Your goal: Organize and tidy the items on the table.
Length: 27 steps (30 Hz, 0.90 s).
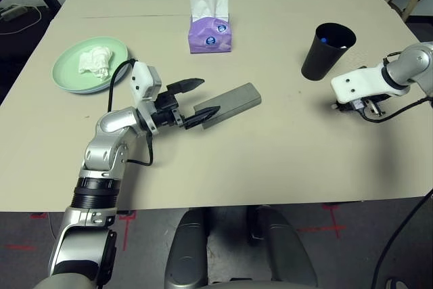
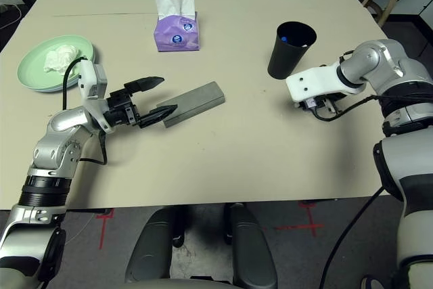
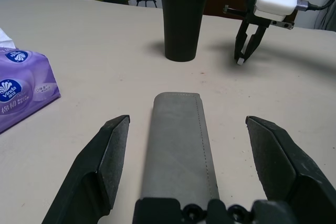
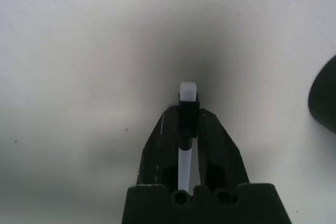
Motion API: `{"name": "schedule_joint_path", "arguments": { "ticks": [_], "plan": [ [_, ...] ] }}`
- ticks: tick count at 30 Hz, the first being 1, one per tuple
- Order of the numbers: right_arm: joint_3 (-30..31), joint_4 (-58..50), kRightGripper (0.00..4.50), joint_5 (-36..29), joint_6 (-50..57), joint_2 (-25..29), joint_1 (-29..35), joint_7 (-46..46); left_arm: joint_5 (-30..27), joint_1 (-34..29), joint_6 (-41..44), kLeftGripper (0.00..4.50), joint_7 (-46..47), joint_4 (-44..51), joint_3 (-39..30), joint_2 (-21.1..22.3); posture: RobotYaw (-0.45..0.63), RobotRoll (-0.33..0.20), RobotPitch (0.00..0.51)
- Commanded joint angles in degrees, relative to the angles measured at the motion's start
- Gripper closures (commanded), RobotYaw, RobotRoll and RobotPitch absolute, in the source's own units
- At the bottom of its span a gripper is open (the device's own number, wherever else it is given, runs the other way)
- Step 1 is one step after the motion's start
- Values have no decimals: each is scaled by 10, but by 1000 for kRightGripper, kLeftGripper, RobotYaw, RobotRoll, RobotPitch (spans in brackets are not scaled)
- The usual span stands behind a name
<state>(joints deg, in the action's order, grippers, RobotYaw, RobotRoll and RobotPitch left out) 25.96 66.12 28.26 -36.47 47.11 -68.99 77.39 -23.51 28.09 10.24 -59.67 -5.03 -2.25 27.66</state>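
The grey glasses case [image 1: 230, 103] lies slantwise near the middle of the table [image 1: 270, 167]. My left gripper [image 1: 198, 99] is open, one finger on each side of the case's near end and not pressing it. A pale green plate [image 1: 67, 72] at the left holds the crumpled white tissue [image 1: 95, 61]. The black cup [image 1: 327, 52] stands upright at the right with a blue pen end [image 1: 325, 38] showing inside. Beside the cup my right gripper [image 1: 342, 106] points down at the bare tabletop, shut. A thin white piece shows between its fingers [image 4: 210, 140]; I cannot tell what it is.
A purple tissue box [image 1: 211, 35] with a tissue sticking up stands behind the case. A thin seam line [image 1: 122, 16] crosses the far part of the table. Chair legs and floor show past the far corners.
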Motion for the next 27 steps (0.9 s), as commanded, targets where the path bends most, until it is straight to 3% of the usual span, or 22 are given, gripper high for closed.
{"name": "schedule_joint_path", "arguments": {
  "ticks": [1,6,8,14,17,21,27],
  "plan": [
    [-4,2,4170,-8,2,3,-7,28,-3,-6,-2,0,-4,6,5,0,142,0,249],
    [-34,-18,4170,-60,40,4,-12,98,0,7,-10,0,-7,-12,5,-2,127,0,221],
    [-58,-42,4170,-116,98,-2,-8,137,0,15,-14,0,-10,-21,5,-2,112,0,205],
    [-53,-273,4170,-305,313,46,70,151,4,43,-26,0,-20,-56,6,-3,80,0,174],
    [-89,-392,4170,-362,424,53,117,151,7,57,-37,0,-28,-80,8,-5,64,0,162],
    [-170,-514,4170,-440,575,27,154,82,9,68,-48,0,-37,-99,11,-7,41,0,151],
    [-276,-596,4170,-498,665,-29,198,-63,14,86,-63,0,-47,-128,16,-12,18,0,135]
  ]
}}
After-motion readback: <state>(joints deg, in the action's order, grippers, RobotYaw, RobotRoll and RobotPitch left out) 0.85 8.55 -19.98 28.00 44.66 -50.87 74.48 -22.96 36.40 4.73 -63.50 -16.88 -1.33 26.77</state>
